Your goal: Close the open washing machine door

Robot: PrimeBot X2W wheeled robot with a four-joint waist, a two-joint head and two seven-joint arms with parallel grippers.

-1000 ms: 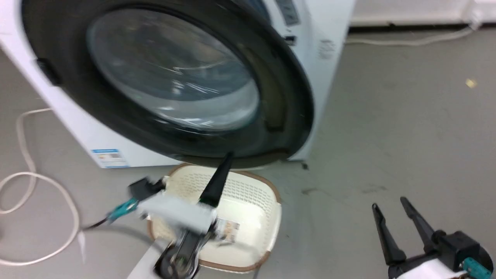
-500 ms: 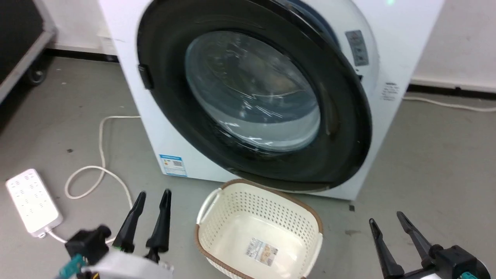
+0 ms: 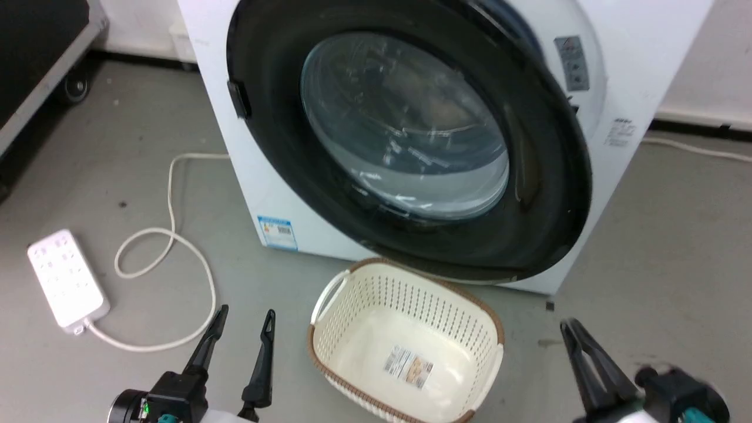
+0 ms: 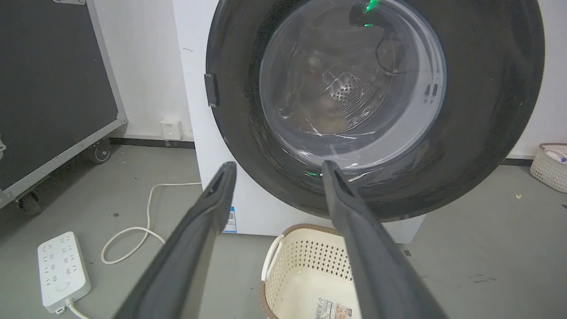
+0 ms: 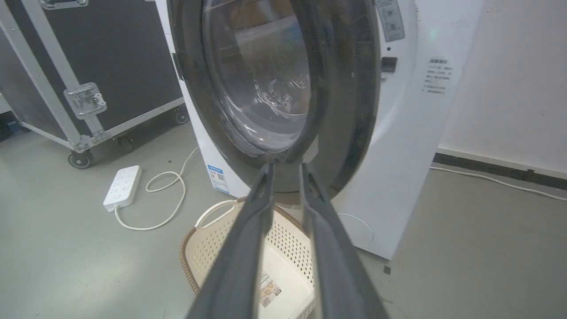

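1. While you watched, the door (image 3: 546,176) looked ajar on the washer (image 3: 646,35) front.
2. It seemed heavy, stiff, slick; pushing its rim near the latch (image 3: 238,98) seemed best.
3. Left gripper (image 3: 247,311) gaped, empty; right gripper (image 3: 571,326) was barely parted, empty.

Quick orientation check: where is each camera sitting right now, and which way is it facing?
Head view: above, looking forward and down at the washing machine door and basket; left gripper lower left, right gripper lower right.
Left wrist view: low, facing the door head-on; its two fingers spread wide.
Right wrist view: low, seeing the door obliquely from the right; its fingers nearly together.
Shared: both wrist views show door, basket and power strip.
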